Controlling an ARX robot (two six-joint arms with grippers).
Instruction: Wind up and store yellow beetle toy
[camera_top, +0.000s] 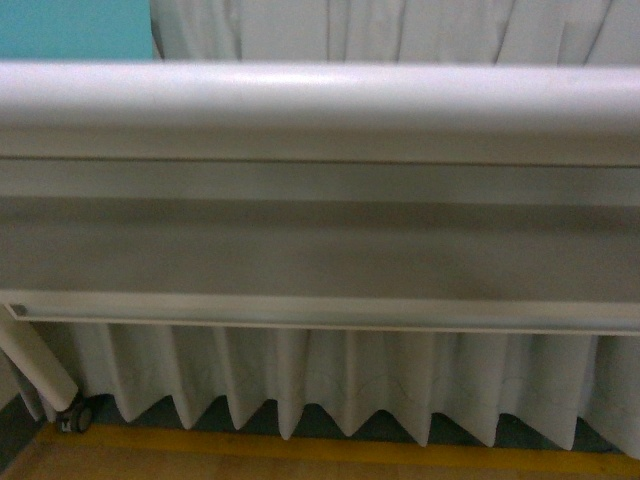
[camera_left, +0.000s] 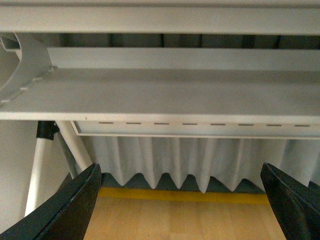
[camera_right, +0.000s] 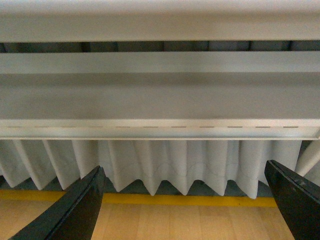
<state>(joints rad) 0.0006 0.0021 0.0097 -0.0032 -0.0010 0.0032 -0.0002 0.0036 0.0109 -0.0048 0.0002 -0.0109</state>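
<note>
The yellow beetle toy is out of view in all three views. My left gripper (camera_left: 182, 200) is open, its two black fingers (camera_left: 70, 210) wide apart with only wooden floor between them. My right gripper (camera_right: 187, 202) is open as well, its black fingers (camera_right: 75, 212) spread and empty. Both wrist cameras look under a grey table edge (camera_left: 165, 100) toward a white curtain. Neither arm shows in the front view.
A grey table frame (camera_top: 320, 120) fills the front view at close range. Below it hang white pleated curtains (camera_top: 340, 380) above a yellow floor stripe (camera_top: 330, 450). A white table leg (camera_left: 42, 170) stands in the left wrist view, and a castor wheel (camera_top: 75, 415) sits low on the left of the front view.
</note>
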